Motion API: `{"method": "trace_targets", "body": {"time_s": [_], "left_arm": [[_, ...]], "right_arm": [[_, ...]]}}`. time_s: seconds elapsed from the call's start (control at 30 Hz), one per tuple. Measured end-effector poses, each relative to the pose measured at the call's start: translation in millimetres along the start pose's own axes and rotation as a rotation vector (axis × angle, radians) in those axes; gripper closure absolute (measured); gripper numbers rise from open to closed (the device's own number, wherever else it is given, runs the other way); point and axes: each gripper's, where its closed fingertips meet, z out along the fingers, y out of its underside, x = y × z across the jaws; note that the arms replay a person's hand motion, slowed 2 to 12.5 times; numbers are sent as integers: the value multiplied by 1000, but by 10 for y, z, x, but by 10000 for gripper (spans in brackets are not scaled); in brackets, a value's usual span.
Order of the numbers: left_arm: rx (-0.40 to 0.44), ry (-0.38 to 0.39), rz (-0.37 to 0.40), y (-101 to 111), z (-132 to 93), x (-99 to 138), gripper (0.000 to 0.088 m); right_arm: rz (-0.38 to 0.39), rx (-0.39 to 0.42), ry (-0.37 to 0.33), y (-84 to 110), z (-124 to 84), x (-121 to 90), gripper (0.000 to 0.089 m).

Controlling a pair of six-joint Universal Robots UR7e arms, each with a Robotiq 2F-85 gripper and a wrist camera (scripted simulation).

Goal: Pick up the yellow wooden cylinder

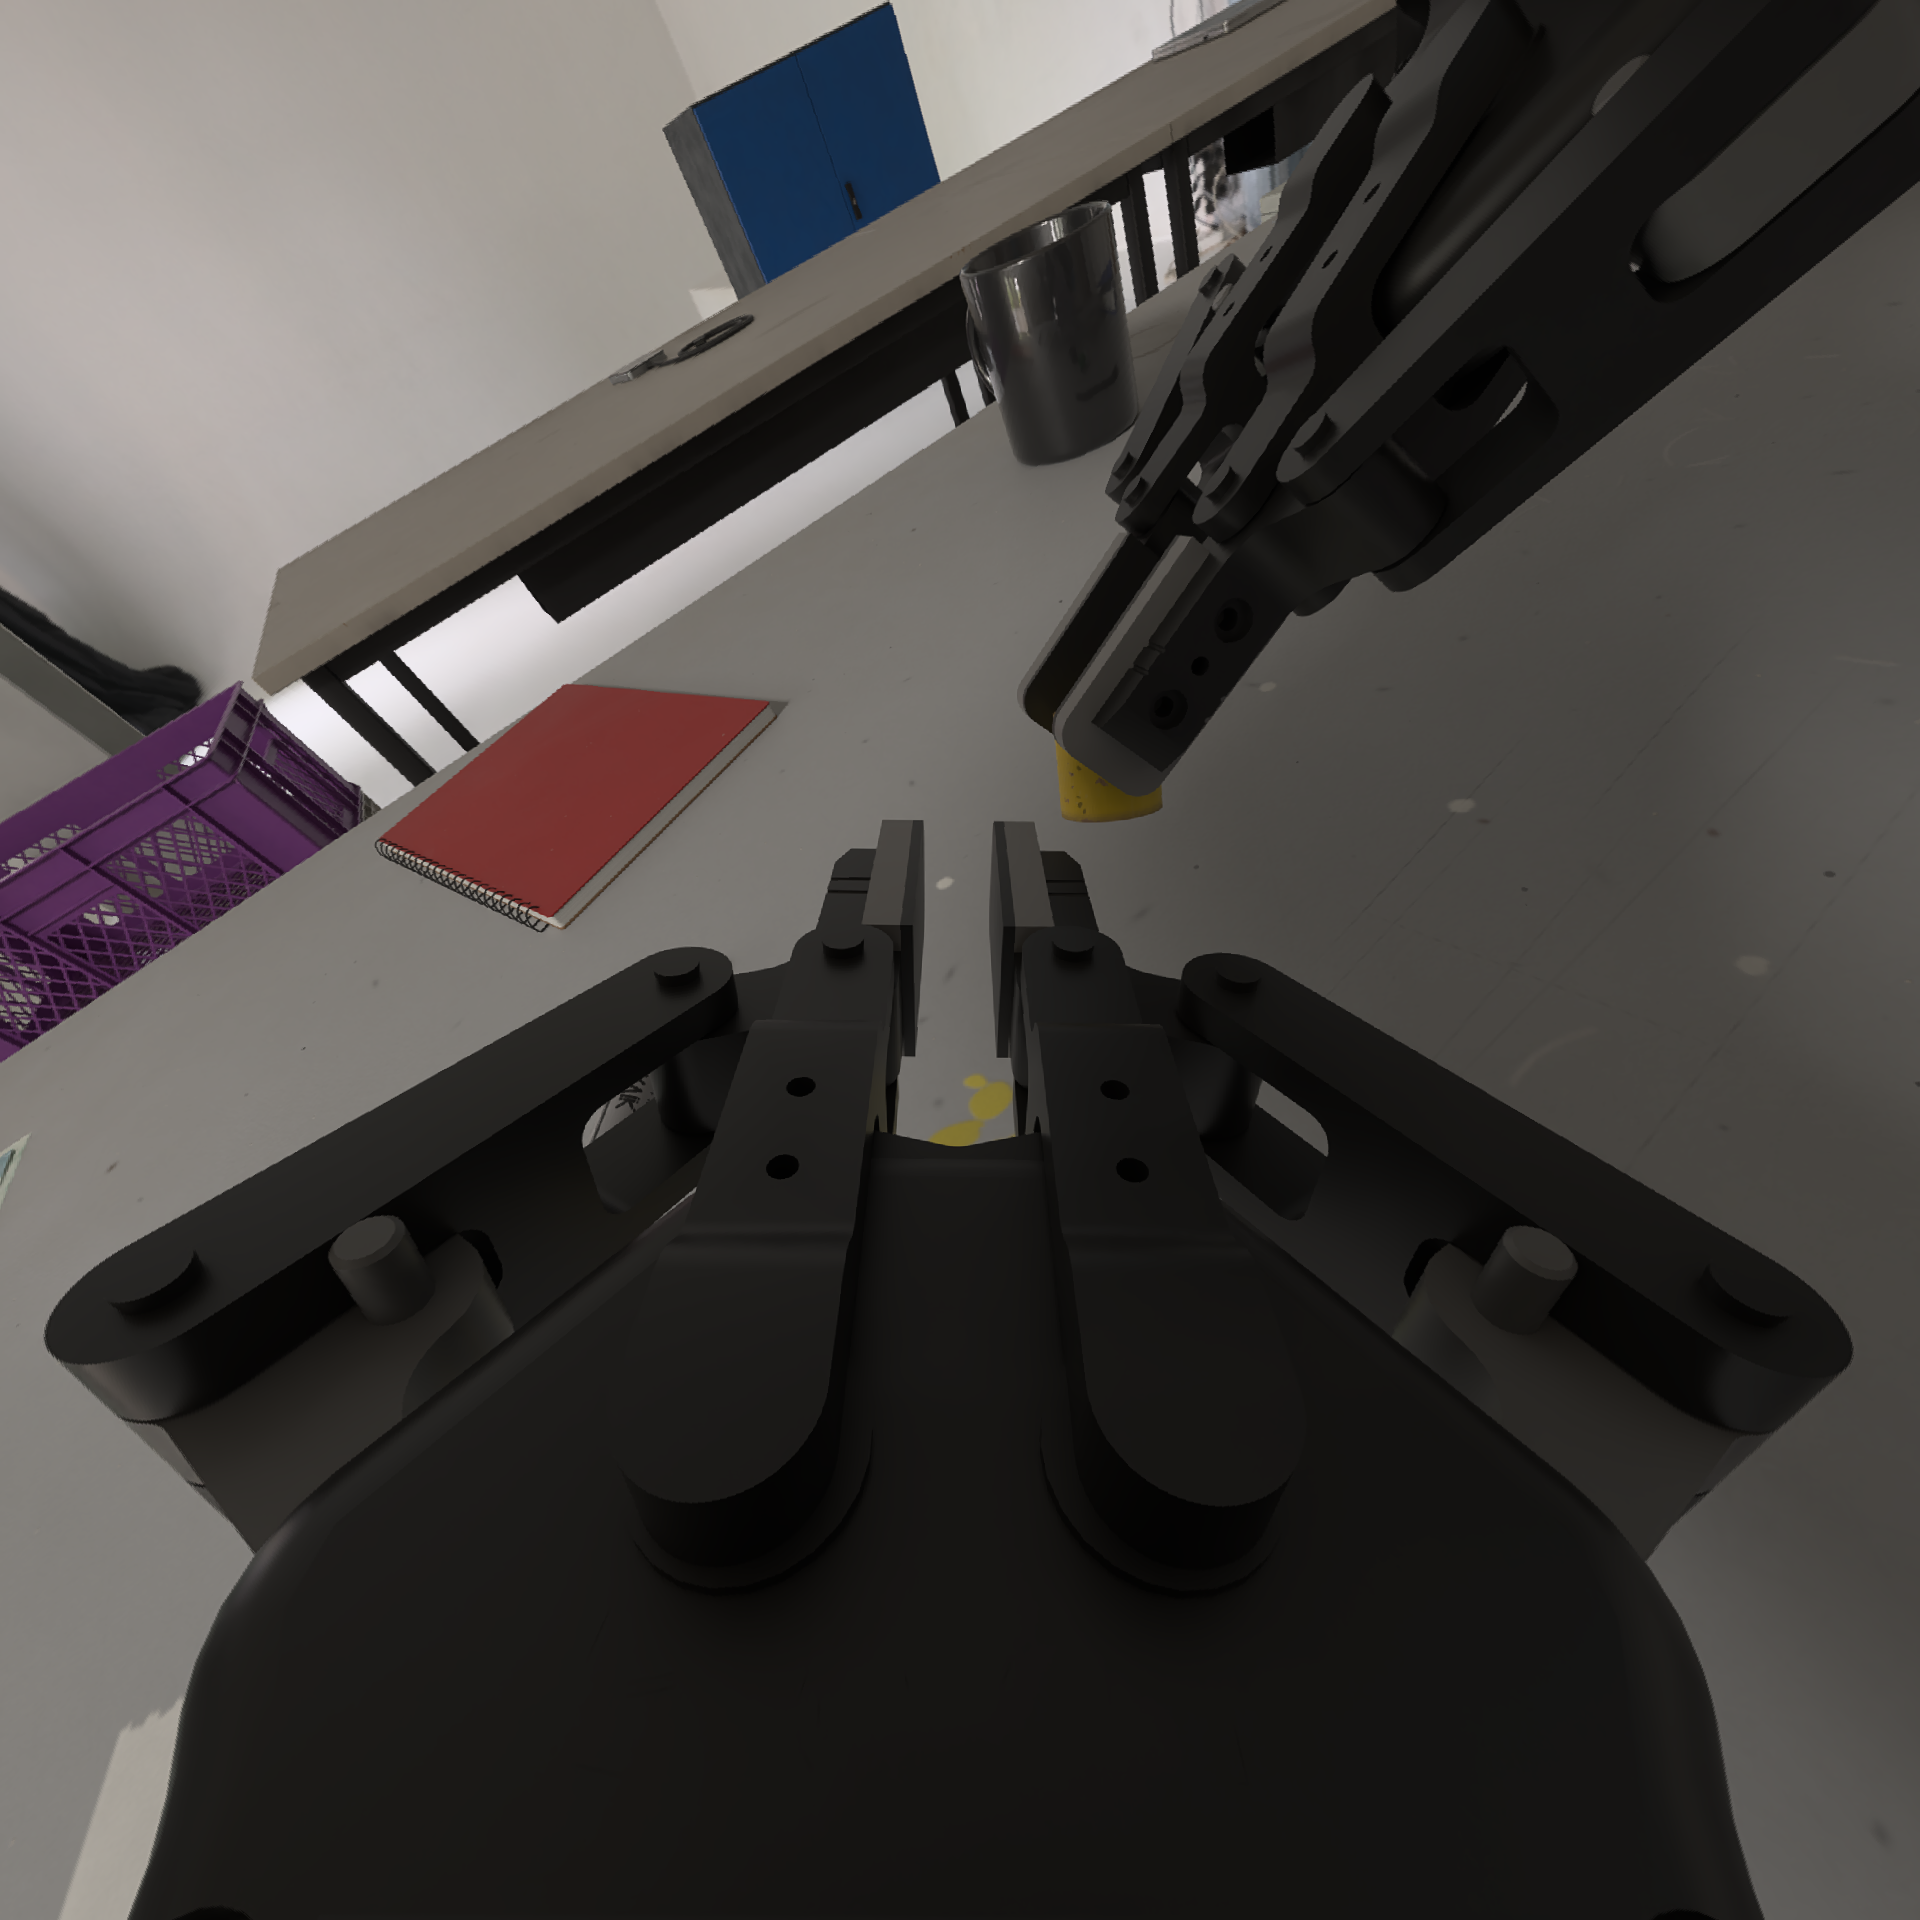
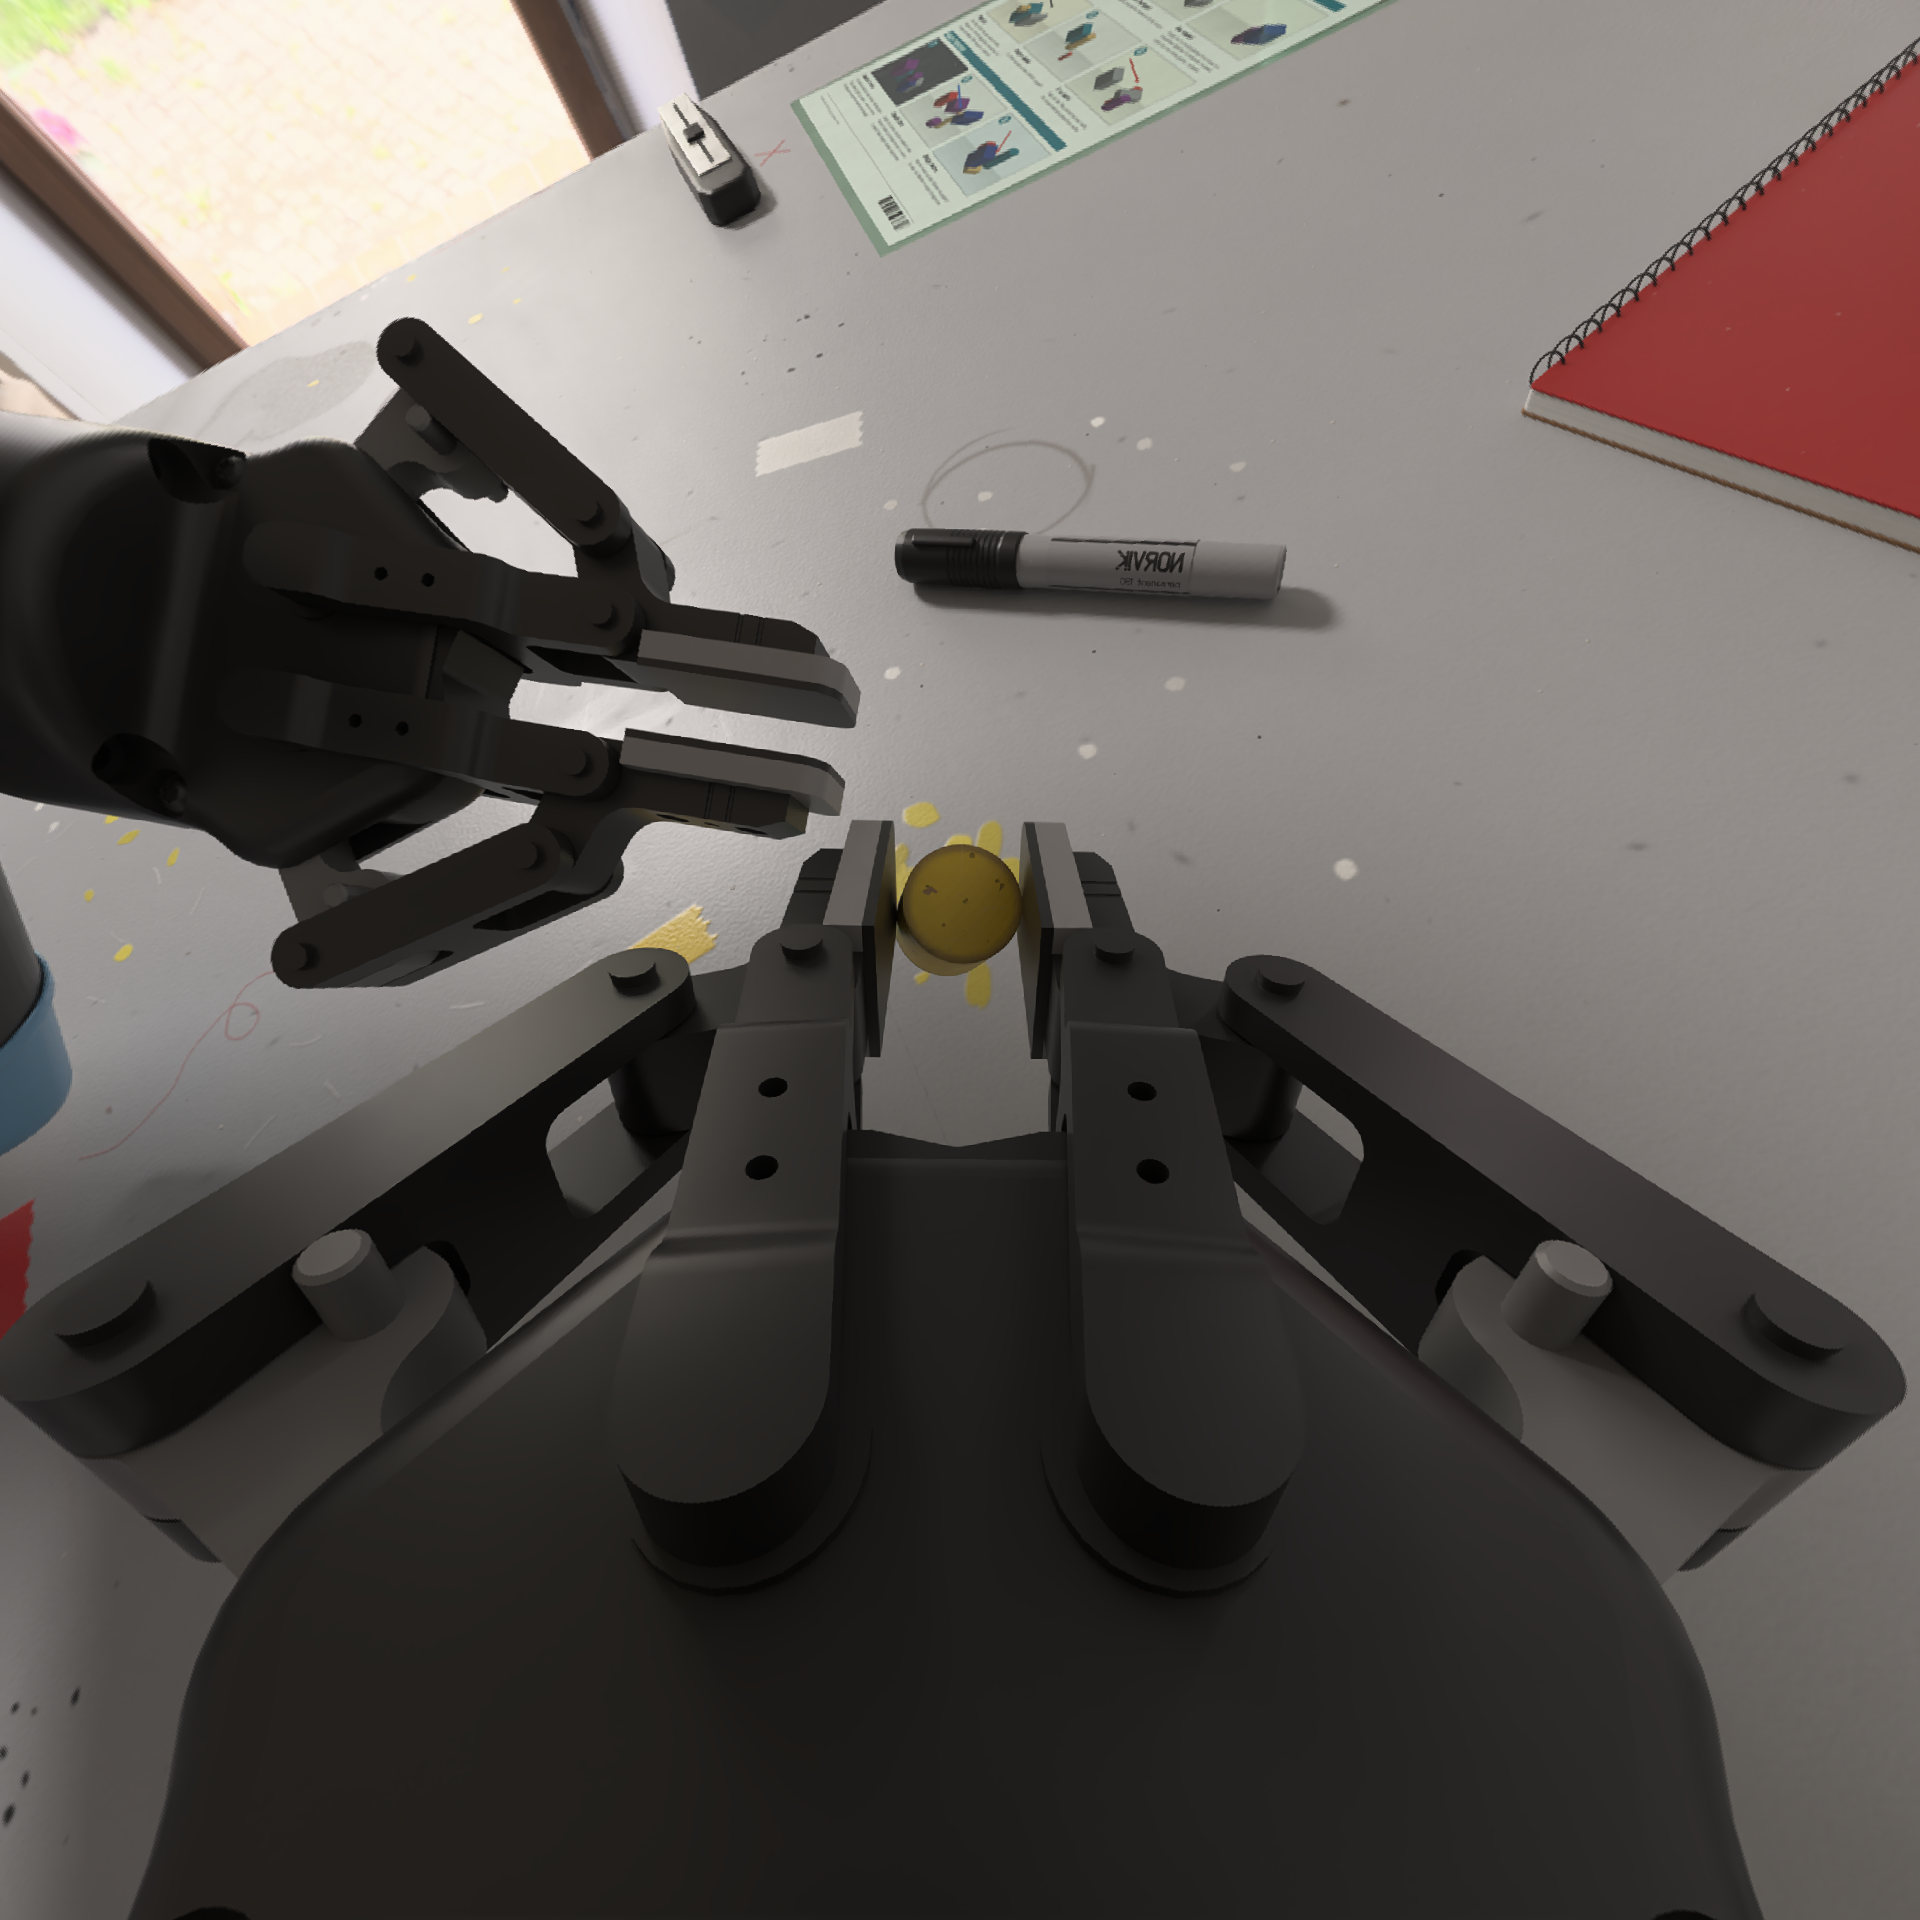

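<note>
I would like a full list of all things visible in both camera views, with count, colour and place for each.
yellow wooden cylinder: 1, yellow, between the right gripper's fingers
notebook: 1, red, spiral-bound, flat on the table
marker: 1, grey with black cap, lying beyond the cylinder
mug: 1, dark metal, far on the table
printed sheet: 1, pale green, table's far edge
small black and grey device: 1, beside the sheet
crate: 1, purple, beside the table
cabinet: 1, blue, by the wall
table: 1, grey, paint-speckled
left gripper: 1, black, narrow gap, empty
right gripper: 1, black, closed on the cylinder
</note>
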Motion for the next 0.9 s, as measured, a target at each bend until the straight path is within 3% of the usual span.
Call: {"method": "trace_targets", "body": {"time_s": [0.9], "left_arm": [[8,-5,-16,-22,23,-9,765]], "right_arm": [[-30,34,9,-57,-41,-45,678]]}}
